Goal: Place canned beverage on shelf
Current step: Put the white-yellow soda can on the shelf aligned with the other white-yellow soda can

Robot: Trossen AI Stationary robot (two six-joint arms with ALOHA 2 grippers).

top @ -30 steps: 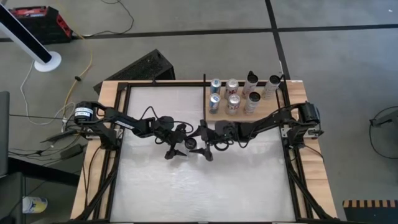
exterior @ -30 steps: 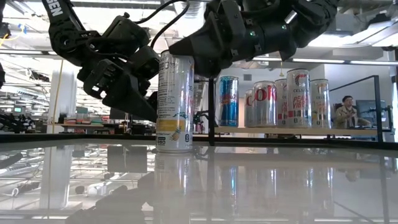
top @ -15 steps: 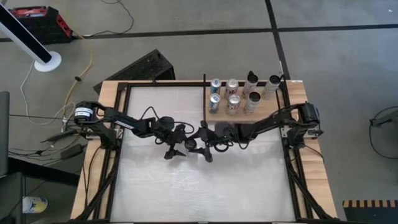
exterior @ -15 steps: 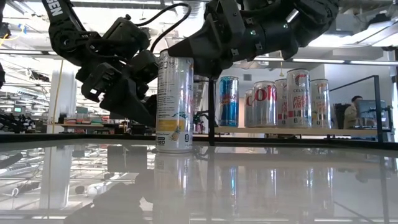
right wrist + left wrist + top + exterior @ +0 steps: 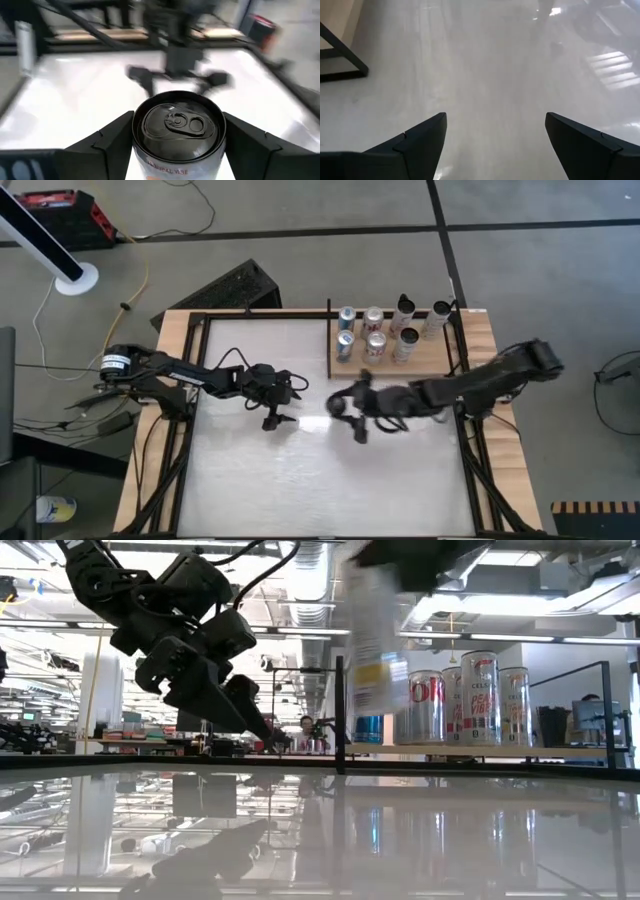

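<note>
L claw [image 5: 492, 145] agape, R claw [image 5: 175, 145] clamped.

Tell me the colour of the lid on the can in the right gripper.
Dark, nearly black lid, clearest in the right wrist view.

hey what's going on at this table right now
The right gripper is clamped on a tall can and has it lifted off the white table, tilted, beside the shelf. Several cans already stand on that shelf. The left gripper hangs open and empty over the table's middle.
</note>
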